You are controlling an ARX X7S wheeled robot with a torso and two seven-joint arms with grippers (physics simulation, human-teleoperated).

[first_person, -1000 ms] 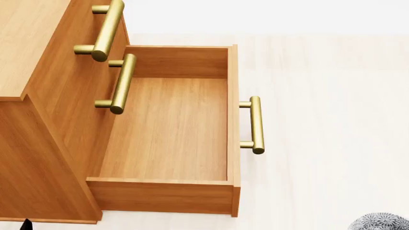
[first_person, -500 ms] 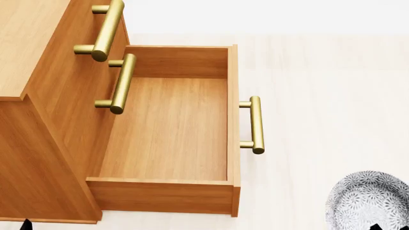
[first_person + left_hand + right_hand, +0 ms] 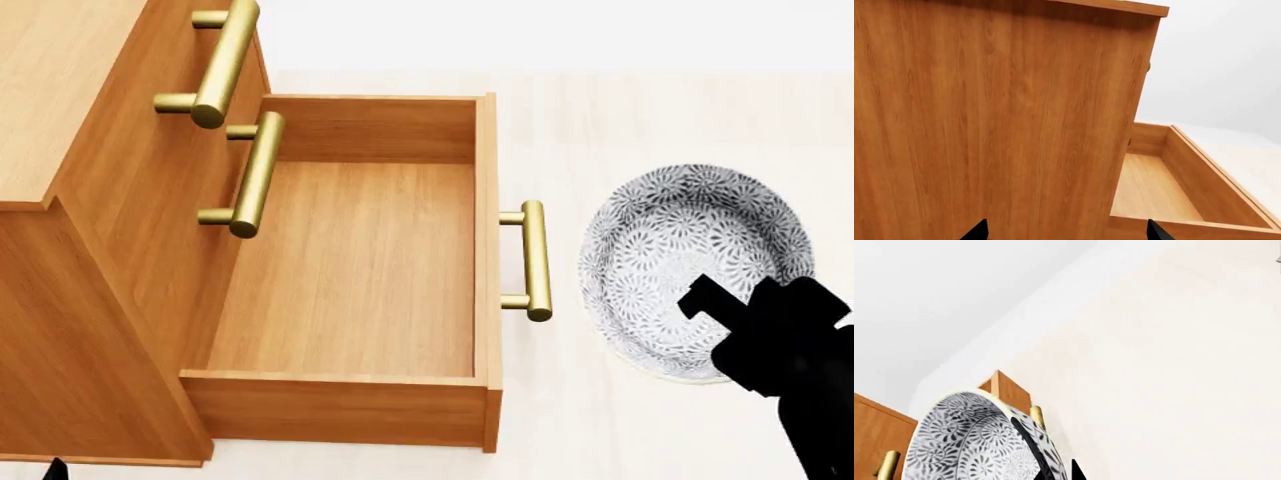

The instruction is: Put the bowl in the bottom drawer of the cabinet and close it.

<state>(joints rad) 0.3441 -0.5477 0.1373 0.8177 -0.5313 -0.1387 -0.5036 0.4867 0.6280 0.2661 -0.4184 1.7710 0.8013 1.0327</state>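
Beside the pulled-out bottom drawer (image 3: 350, 265), on its handle side, the bowl (image 3: 674, 262) hangs over the pale floor (image 3: 667, 120), its white inside covered in a fine grey-blue flower pattern and its mouth facing up toward the head camera. It sits just beyond the drawer's brass bar handle (image 3: 534, 260), outside the box, apart from the handle. The right gripper (image 3: 727, 320) has the near rim pinched: one black finger (image 3: 703, 298) lies inside the bowl, the rest of the black claw is outside the wall, so the jaws are closed on the rim. From the right wrist camera the bowl (image 3: 974, 440) fills the lower corner with a dark fingertip (image 3: 1076, 472) at its edge. The drawer's floor is bare wood. It sticks out from the orange-brown cabinet (image 3: 80, 250), whose two upper drawers are shut, each with its own brass handle: the top one (image 3: 220, 60) and the middle one (image 3: 254, 175). The left gripper (image 3: 1064, 232) shows only as two black tips set wide apart with nothing between them, close to the cabinet's side panel (image 3: 987, 120), with the open drawer (image 3: 1167, 190) beyond it. No writing, label or brand mark can be seen on any surface.
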